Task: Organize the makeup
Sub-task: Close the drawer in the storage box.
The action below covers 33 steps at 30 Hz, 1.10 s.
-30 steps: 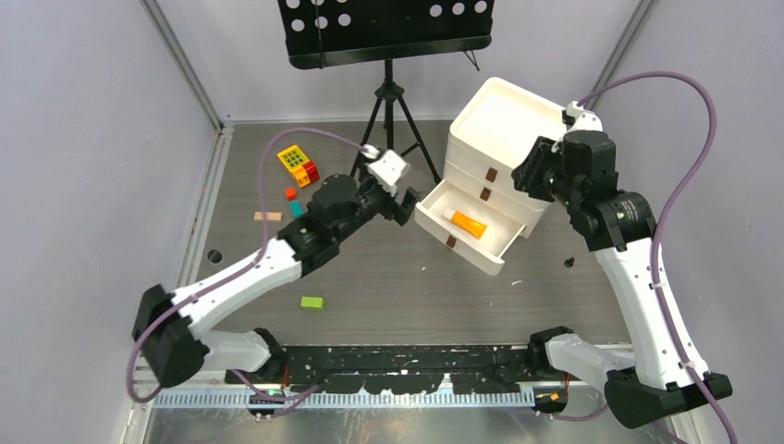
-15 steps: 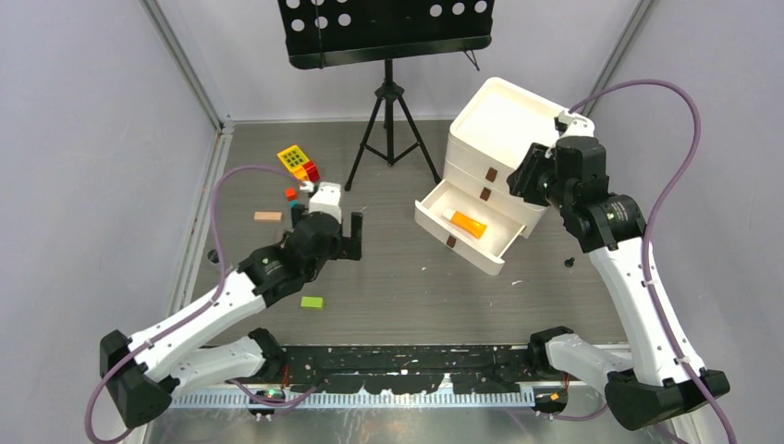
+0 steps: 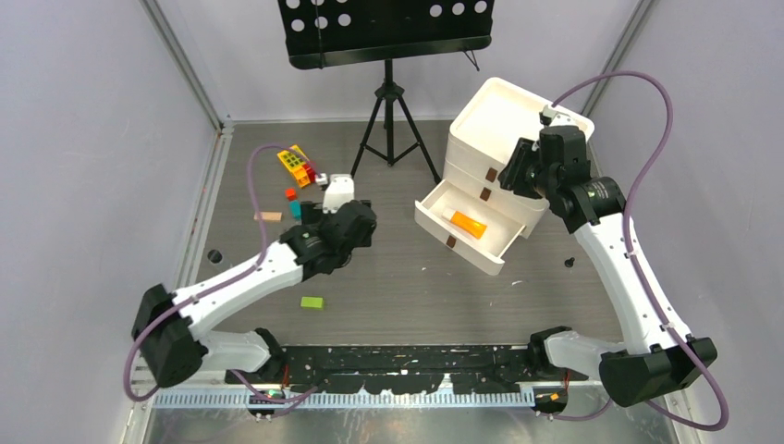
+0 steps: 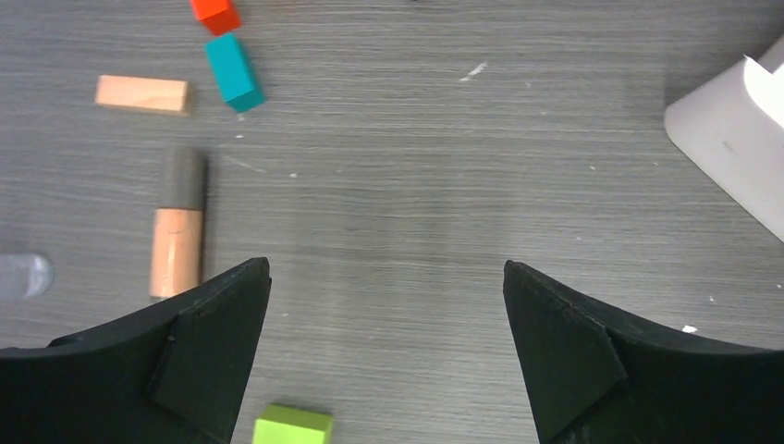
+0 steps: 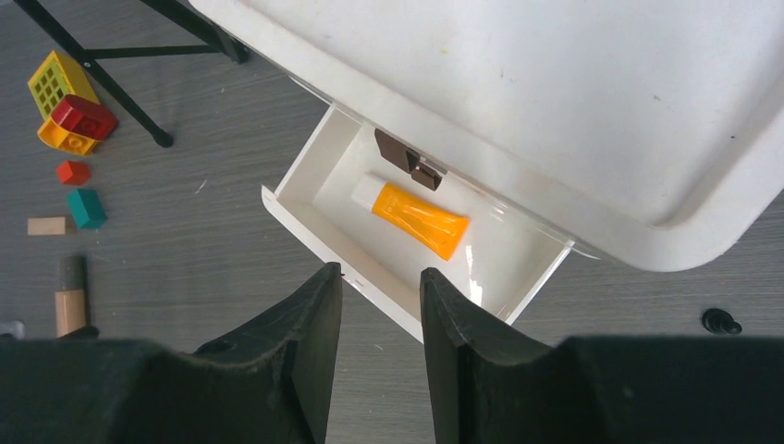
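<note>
My left gripper [image 3: 340,242] hangs open and empty over bare table [image 4: 384,268]. A tan tube with a grey cap [image 4: 177,240] lies just left of its left finger; in the top view my arm hides it. Part of a clear object [image 4: 23,275] shows at the left edge. An orange tube with a white cap [image 3: 469,224] lies in the open bottom drawer [image 3: 433,225] of the white drawer box [image 3: 504,116]. My right gripper [image 3: 507,176] hovers above that drawer [image 5: 319,236], fingers a little apart and empty [image 5: 379,277]. The orange tube [image 5: 421,220] and the tan tube [image 5: 69,301] also show there.
Toy blocks lie at the left: a yellow and red pile [image 3: 296,165], a small red one [image 3: 290,193], teal [image 3: 296,210], a tan wooden bar [image 3: 268,215], and green [image 3: 312,302]. A black music stand tripod [image 3: 388,102] stands at the back. A small black part [image 3: 569,263] lies right.
My left gripper has pulled back from the open drawer to the left and now points down over the table near the blocks. My right gripper has shifted a little left over the drawer box.
</note>
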{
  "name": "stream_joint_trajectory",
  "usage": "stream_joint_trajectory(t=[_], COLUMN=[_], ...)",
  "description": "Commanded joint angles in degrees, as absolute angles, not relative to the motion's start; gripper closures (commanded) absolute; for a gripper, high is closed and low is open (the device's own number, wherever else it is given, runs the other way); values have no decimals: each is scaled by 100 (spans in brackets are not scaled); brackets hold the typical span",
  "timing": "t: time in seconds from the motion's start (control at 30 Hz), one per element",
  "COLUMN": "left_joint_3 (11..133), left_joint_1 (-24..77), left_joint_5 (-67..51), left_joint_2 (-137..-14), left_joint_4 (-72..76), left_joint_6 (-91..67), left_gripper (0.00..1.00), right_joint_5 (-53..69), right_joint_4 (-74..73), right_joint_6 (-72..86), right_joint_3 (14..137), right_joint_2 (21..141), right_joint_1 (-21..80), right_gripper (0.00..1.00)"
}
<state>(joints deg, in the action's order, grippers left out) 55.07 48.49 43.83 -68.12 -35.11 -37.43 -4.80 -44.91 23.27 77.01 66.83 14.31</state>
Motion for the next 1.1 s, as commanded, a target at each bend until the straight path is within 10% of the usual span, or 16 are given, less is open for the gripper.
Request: stream_joint_trajectory(t=[0.0,0.3,0.73,1.07], left_joint_3=[6014,6640,5726,6233], left_joint_1=[5245,5866,5899,5931], left_joint_5=[4641,4495,2361,2022], left_joint_2=[-7549,-8691,-8866,-9693], left_joint_4=[-3057,-3126,1375,891], left_joint_6=[-3775,-4108,-1854,-2018], left_gripper=[0,0,6,9], right_joint_5=[-535,-938,-1733,-1973], right_joint_4=[-4212,-4399,-4785,-5296], right_joint_6=[2341,2398,2613,2480], right_joint_3=[7943,8206,9507,9993], right_joint_2=[6633,6964,8168,8956], right_joint_1=[1457,1454,1455,1441], right_gripper=[58,58,58,59])
